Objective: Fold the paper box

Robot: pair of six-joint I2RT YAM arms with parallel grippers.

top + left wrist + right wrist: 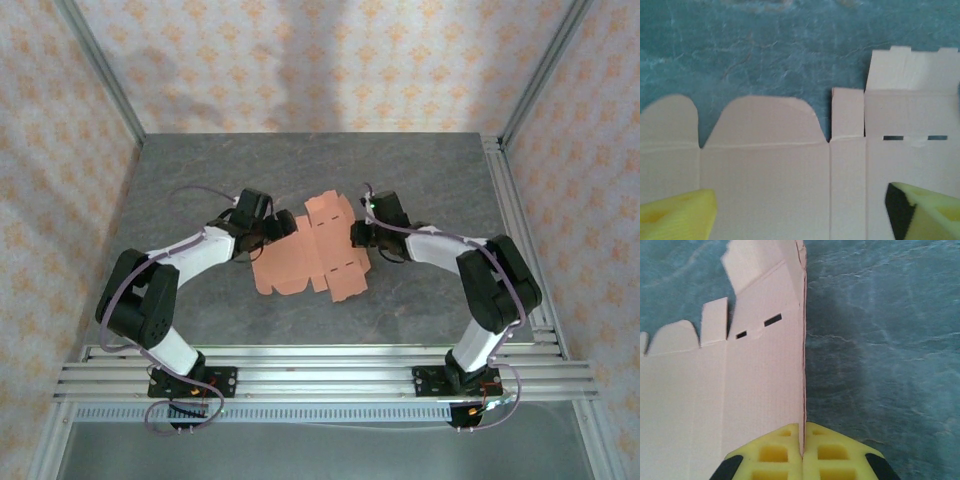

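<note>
The paper box (pixel 310 255) is a flat salmon-orange die-cut sheet lying mid-table, with rounded flaps, tabs and four small slots. My right gripper (pixel 358 234) holds its right edge: in the right wrist view the yellow fingers (pixel 775 455) are closed together on the thin card edge (pixel 802 390), which is lifted and folded upward. My left gripper (pixel 272 226) hovers over the sheet's left side. In the left wrist view its yellow fingers (pixel 675 212) stand far apart above the card panels (pixel 765 185), gripping nothing.
The grey stone-patterned table top (pixel 200 170) surrounds the sheet. Aluminium frame rails (pixel 320 365) run along the near edge and a rail (pixel 515 230) along the right side. Patterned walls enclose the back and sides.
</note>
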